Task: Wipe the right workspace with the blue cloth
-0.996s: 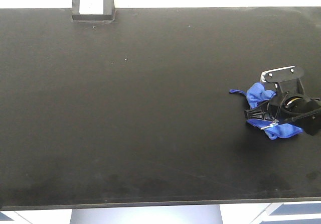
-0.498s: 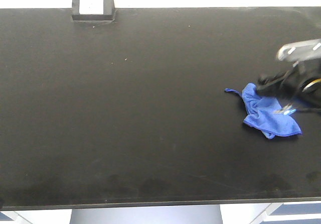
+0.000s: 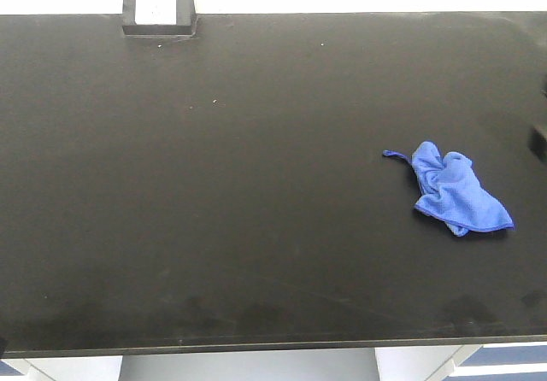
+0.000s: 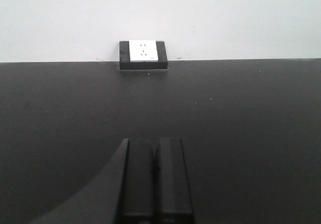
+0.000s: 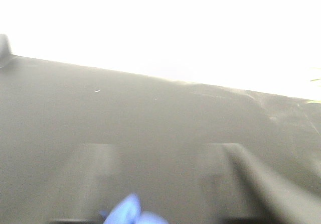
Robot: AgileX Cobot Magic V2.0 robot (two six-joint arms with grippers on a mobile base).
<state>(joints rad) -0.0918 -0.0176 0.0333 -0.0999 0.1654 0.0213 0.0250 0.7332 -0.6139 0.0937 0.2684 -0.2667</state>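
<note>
The wide matte black benchtop [image 3: 256,227] fills the front view, its near edge running along the bottom. On it, toward the right end and about midway between the near and far edges, lies the small royal-blue microfibre cloth [image 3: 455,191], crumpled into a rough wedge with its thin corner loop trailing toward the left. Nothing touches the cloth; it rests loose on the bare black surface.

In the right wrist view, blurred by motion, a scrap of the blue cloth [image 5: 131,213] shows at the bottom edge, between the 2 smeared fingers of the right gripper [image 5: 158,184]. The fingers stand well apart, released, with the cloth below them rather than held.

In the left wrist view the left gripper [image 4: 155,179] sits over the benchtop [image 4: 251,133] with its 2 black fingers pressed together, clenched on nothing.

At the far edge, near the left end, a small black box with a white socket face [image 3: 158,9] stands against the white wall [image 4: 225,18].
</note>
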